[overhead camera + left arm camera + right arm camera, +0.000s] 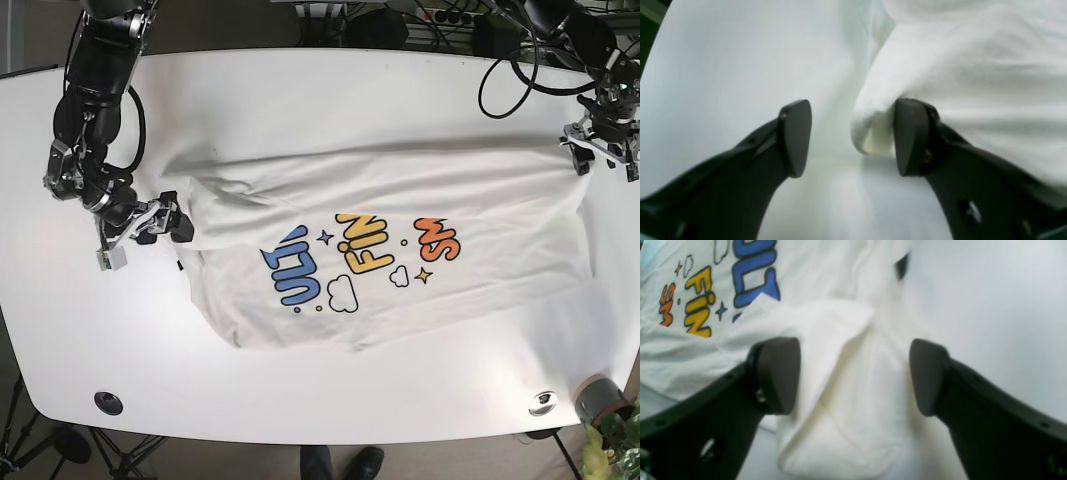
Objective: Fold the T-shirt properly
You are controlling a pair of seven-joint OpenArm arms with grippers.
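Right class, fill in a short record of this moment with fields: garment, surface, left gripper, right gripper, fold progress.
garment: white cotton T-shirt with blue, yellow and orange lettering, spread print-side up, wrinkled
surface: white table
left gripper: left gripper open, a rounded fold of the shirt's edge against one finger, not clamped
right gripper: right gripper open, straddling a folded flap of fabric
fold progress: shirt mostly flat; a wide band folded over across its whole width, covering part of the lettering
other: small grey cylinder at the table corner

bare table (300, 90) around T-shirt (480, 200)
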